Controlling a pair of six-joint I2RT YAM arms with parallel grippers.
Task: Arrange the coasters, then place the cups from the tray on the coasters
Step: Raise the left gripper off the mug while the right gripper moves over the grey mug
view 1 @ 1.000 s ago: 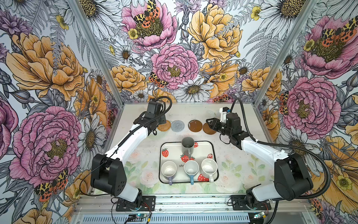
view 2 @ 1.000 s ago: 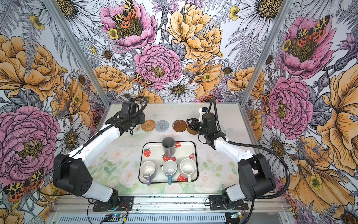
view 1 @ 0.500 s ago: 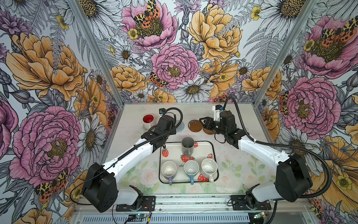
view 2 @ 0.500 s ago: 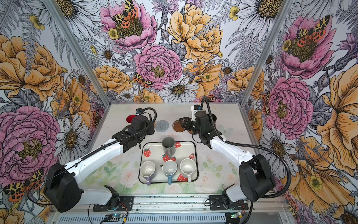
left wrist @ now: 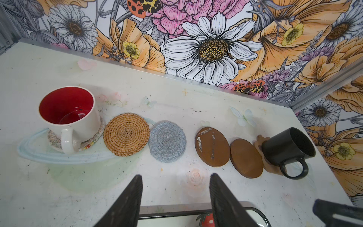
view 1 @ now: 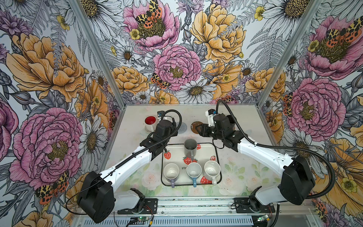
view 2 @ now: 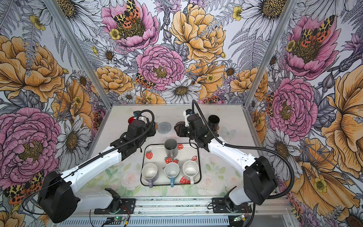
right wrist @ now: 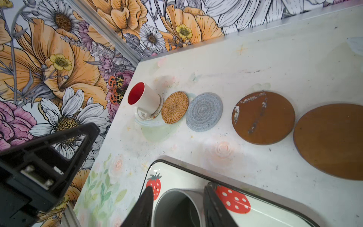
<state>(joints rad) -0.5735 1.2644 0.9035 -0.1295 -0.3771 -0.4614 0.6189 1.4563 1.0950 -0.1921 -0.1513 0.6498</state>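
The coasters lie in a row at the back. The white cup (left wrist: 68, 116) with a red inside stands on the beaded coaster (left wrist: 98, 133). The tan woven (left wrist: 126, 134), grey woven (left wrist: 167, 144) and two brown discs (left wrist: 213, 149) (left wrist: 246, 158) are bare. The black cup (left wrist: 288, 146) sits on the paw coaster (left wrist: 259, 141). On the tray (view 1: 204, 151) stand the grey cup (view 1: 190, 147), the lilac (view 1: 170, 172), blue (view 1: 194, 170) and speckled (view 1: 212, 169) ones. My left gripper (left wrist: 175, 176) hovers open and empty between tray and row. My right gripper (right wrist: 177, 189) is open just above and behind the grey cup (right wrist: 176, 208).
Flowered walls close in the table on the left, back and right. The left gripper's black frame (right wrist: 49, 157) fills one side of the right wrist view. The tray's black rim (left wrist: 176, 213) lies right under the left fingertips.
My left gripper has drawn back from the white cup toward the tray, leaving the cup standing on its coaster. My right gripper has shifted left from the black cup toward the grey cup.
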